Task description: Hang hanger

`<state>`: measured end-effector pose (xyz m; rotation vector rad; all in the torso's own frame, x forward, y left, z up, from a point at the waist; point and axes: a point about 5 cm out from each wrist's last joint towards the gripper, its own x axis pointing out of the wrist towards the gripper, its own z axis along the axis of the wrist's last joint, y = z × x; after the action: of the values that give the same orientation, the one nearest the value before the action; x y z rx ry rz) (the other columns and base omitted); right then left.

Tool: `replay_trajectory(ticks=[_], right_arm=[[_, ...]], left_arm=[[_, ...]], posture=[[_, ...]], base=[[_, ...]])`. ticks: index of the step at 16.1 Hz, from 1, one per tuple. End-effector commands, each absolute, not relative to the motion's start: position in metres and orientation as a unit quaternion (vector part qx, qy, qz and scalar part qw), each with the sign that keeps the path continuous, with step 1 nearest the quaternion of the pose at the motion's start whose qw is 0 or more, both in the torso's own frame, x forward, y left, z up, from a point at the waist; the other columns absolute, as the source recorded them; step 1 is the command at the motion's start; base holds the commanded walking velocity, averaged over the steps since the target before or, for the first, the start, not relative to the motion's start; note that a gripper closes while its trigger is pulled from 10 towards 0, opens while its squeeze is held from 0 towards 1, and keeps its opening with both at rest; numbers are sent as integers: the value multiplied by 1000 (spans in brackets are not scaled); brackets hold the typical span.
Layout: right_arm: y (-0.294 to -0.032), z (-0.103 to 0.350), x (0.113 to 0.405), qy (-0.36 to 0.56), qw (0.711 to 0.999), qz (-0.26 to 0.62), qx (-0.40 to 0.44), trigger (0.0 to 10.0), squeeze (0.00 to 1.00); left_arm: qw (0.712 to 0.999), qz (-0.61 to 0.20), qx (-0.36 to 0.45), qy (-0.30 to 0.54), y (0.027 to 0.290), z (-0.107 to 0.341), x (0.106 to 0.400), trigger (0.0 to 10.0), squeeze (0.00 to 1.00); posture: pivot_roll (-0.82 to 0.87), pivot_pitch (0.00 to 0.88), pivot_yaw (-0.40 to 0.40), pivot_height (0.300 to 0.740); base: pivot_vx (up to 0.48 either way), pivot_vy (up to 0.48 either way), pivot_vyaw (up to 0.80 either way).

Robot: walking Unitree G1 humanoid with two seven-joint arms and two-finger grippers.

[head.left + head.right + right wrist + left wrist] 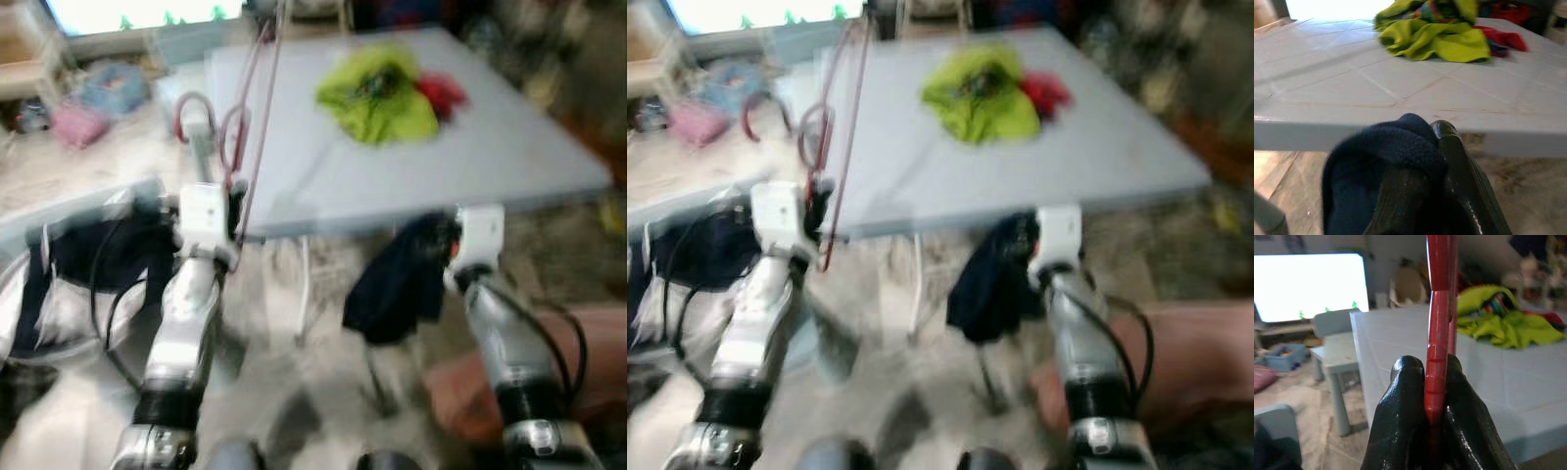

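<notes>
Up front, from the head camera, I see both my arms raised toward the near edge of the light blue table. My left gripper holds the red hanger upright; my right gripper carries a dark navy garment hanging below the table edge. At the left wrist, the fingers are pinched tight on the hanger's red bar. At the right wrist, the jaws are clamped on navy fleece; a lime-green garment lies on the tabletop.

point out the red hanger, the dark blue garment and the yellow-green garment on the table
red hanger (1439,333): left wrist view, on its flat bar just above the fingers.
dark blue garment (397,284): left eye view, middle of the hanging cloth.
yellow-green garment (377,98): left eye view, centre of the crumpled pile.
</notes>
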<state>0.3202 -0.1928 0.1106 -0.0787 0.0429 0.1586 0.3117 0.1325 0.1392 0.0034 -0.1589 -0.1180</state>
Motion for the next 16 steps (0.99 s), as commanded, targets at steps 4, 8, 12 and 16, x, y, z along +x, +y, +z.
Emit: replay_trajectory(ticks=[4,8,12,16], right_arm=[[-185,139,326,-55,993,83,-61,10000,0],[-177,159,332,-99,988,90,-71,10000,0],[-168,175,335,-141,985,83,-62,10000,0],[-170,201,350,-185,978,66,-64,10000,0]], left_arm=[[996,-41,-10,-78,140,140,312,10000,0],[995,-40,-16,-86,138,143,312,10000,0],[995,-42,-20,-92,138,145,311,10000,0],[994,-43,-22,-93,136,147,314,10000,0]], posture=[[-33,58,31,740],[-32,61,21,740],[-26,58,19,740],[-26,58,27,740]], base=[[0,0,0],[135,0,0],[323,0,0],[389,0,0]])
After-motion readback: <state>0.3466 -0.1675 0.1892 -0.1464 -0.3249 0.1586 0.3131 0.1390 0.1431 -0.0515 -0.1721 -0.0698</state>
